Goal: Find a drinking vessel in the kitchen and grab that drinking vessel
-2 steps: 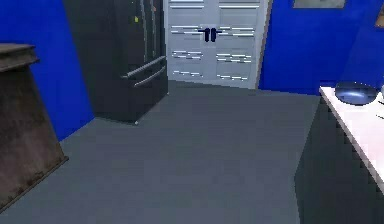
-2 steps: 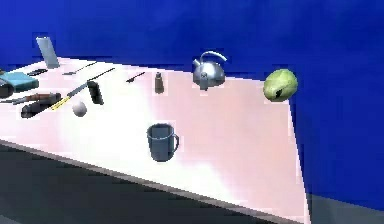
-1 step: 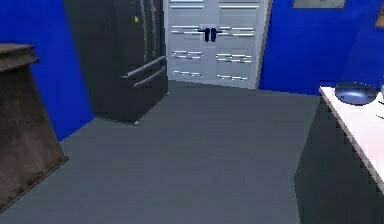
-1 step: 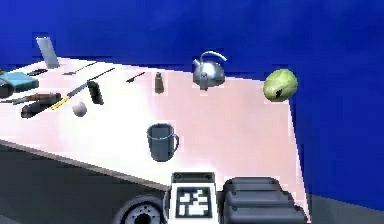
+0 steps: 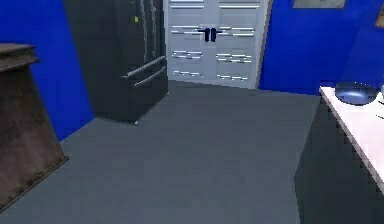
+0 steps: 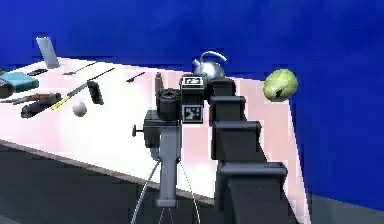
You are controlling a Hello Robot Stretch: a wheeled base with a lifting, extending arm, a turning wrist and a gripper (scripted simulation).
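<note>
My arm (image 6: pixel 235 140) reaches out over a pale countertop (image 6: pixel 110 140) in the arm side view. The gripper (image 6: pixel 165 195) hangs down from its dark body near the counter's front edge; I cannot tell whether it holds anything. A tall grey upright vessel-like thing (image 6: pixel 46 50) stands at the counter's far left, well away from the gripper. A silver kettle (image 6: pixel 210 68) sits just beyond the arm's two white markers. Right of the arm lies a round green fruit (image 6: pixel 281 83).
The counter also carries a white egg-like blob (image 6: pixel 80 107), a small dark block (image 6: pixel 95 92), a thin dark shaker (image 6: pixel 158 82), utensils and a blue thing (image 6: pixel 12 80). In the forward view: dark fridge (image 5: pixel 125 50), white door (image 5: pixel 215 40), brown cabinet (image 5: pixel 20 120), blue bowl (image 5: pixel 357 94) on a counter, open grey floor.
</note>
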